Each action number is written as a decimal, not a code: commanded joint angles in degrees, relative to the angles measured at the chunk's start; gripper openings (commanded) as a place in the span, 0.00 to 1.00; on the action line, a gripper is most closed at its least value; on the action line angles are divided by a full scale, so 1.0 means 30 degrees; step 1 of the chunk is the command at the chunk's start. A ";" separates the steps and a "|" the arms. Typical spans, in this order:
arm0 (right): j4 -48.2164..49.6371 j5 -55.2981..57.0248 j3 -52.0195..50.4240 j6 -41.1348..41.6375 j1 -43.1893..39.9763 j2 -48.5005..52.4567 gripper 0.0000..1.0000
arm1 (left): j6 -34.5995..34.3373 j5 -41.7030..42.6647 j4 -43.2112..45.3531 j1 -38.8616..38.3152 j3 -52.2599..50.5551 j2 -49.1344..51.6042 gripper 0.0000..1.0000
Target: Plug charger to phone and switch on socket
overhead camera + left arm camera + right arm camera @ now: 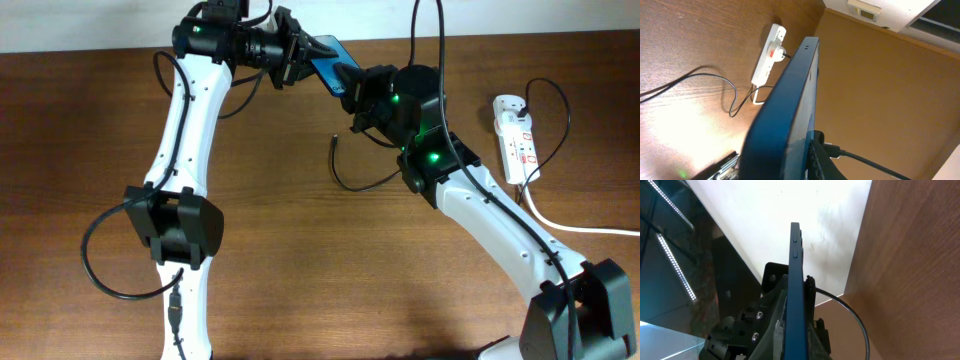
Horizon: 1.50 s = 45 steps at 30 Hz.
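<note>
The slim blue smartphone [324, 57] hangs above the brown wooden surface [300, 260], edge-on to both wrist cameras (side buttons showing). The left tool [298, 56] and right tool [351, 82] each look clamped on one long side. The thin black charger cable [337, 175] lies loose below, the white power strip [517, 135] well apart.

phone's long sides partly covered by left gripper [298, 52] and right gripper [352, 80], its lower part cut off in both wrist views, socket [516, 133] switch positions too small to tell
</note>
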 commanded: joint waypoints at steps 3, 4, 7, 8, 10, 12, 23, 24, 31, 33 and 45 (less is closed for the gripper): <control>0.0029 0.0102 0.0117 -0.1712 0.0226 -0.0124 0.12 | -0.0772 -0.0889 -0.0117 -0.0219 0.0364 -0.0124 0.00; 0.0029 0.0102 0.0117 -0.1778 0.0226 -0.0124 0.19 | -0.0772 -0.0925 -0.0109 -0.0219 0.0364 -0.0124 0.00; 0.0029 0.0102 0.0117 -0.1778 0.0226 -0.0124 0.31 | -0.0772 -0.0933 -0.0117 -0.0219 0.0364 -0.0124 0.00; 0.0029 0.0102 0.0117 -0.1778 0.0226 -0.0124 0.40 | -0.0765 -0.0933 -0.0109 -0.0219 0.0364 -0.0124 0.00; -0.0058 0.0109 0.0117 -0.1785 0.0204 -0.0124 0.63 | -0.0539 -0.1049 -0.0109 -0.0175 0.0364 -0.0124 0.00; -0.0641 0.0102 0.0117 -0.2244 0.0044 -0.0124 0.71 | 0.0685 -0.1078 -0.0117 -0.0036 0.0364 -0.0124 0.00; -0.6645 -0.4430 0.0117 -1.7544 -0.4379 -0.0131 0.85 | 1.0462 -0.1071 -0.3519 0.2018 0.0364 -0.0124 0.00; -0.7402 -0.4736 0.0117 -1.9256 -0.4743 -0.0124 0.85 | 1.1278 -0.1100 -0.4036 0.2295 0.0364 -0.0124 0.00; -0.9836 -0.5078 0.0342 -2.2870 -0.3716 0.1559 0.57 | 1.6130 -0.0816 -0.7111 0.4452 -0.0036 -0.0117 0.00; -1.0418 -0.5151 0.1421 -2.2870 -0.2761 0.3045 0.57 | 1.6116 0.0678 -0.7125 0.5238 -0.0386 0.0058 0.00; -1.1584 -0.4918 0.6725 -2.3001 -0.1144 1.0943 0.31 | 1.5606 0.1122 -0.7570 0.6521 -0.2193 0.0415 0.00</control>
